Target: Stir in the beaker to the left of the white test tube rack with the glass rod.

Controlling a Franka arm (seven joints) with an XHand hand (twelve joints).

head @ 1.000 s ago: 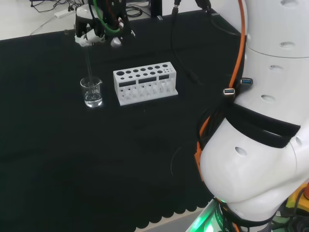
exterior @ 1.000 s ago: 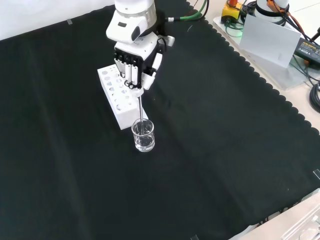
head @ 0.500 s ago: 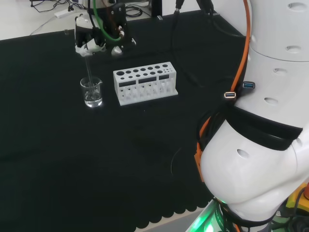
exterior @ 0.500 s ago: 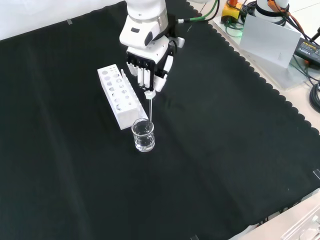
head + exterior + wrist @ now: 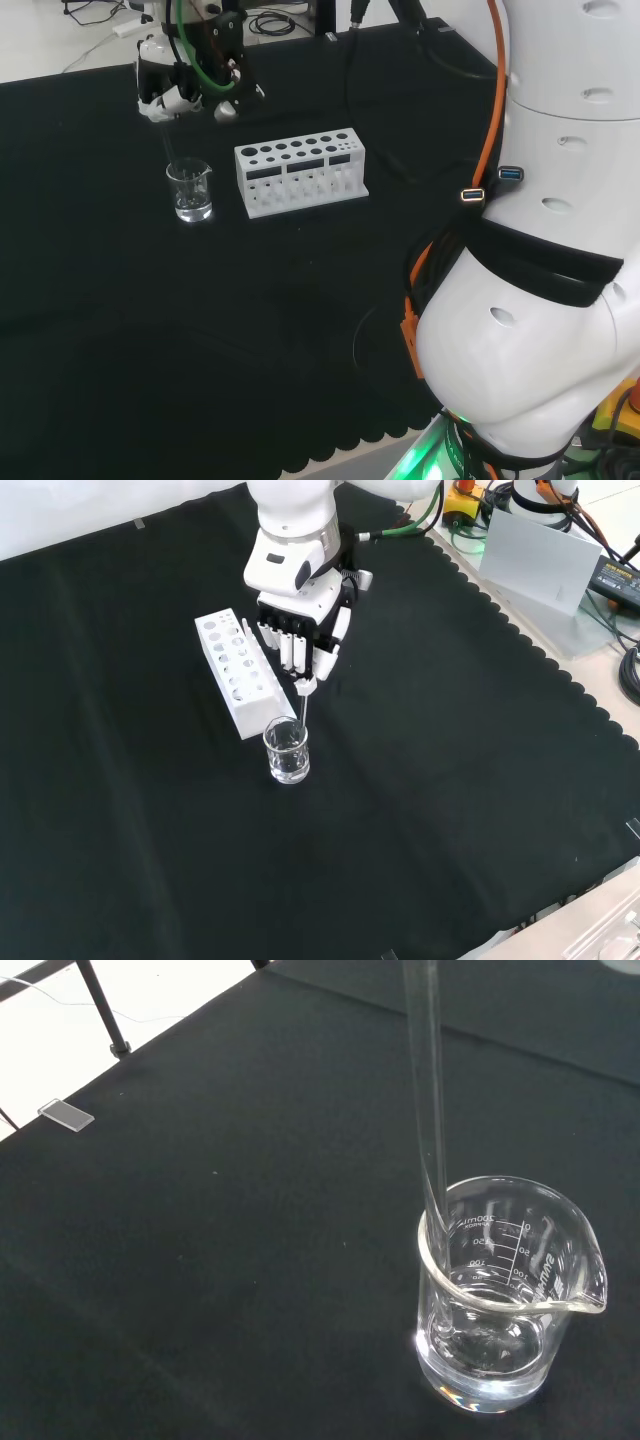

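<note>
I've got the hand point(image 5: 300, 630) pinching the glass rod point(image 5: 425, 1090), which hangs near-upright, its tip deep inside the beaker point(image 5: 287, 752), by the side wall. The beaker's directly below the hand, just beside the white rack point(image 5: 238, 672). Bare black tabletop point(image 5: 450, 780) elsewhere, plenty of room.

Glass rod point(image 5: 425, 1080) top cut off (wrist view); faint in head view.

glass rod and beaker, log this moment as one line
phase: stirring | hand: shut on glass rod | rod tip: deep inside beaker by side wall | beaker: upright beside white test tube rack
</note>
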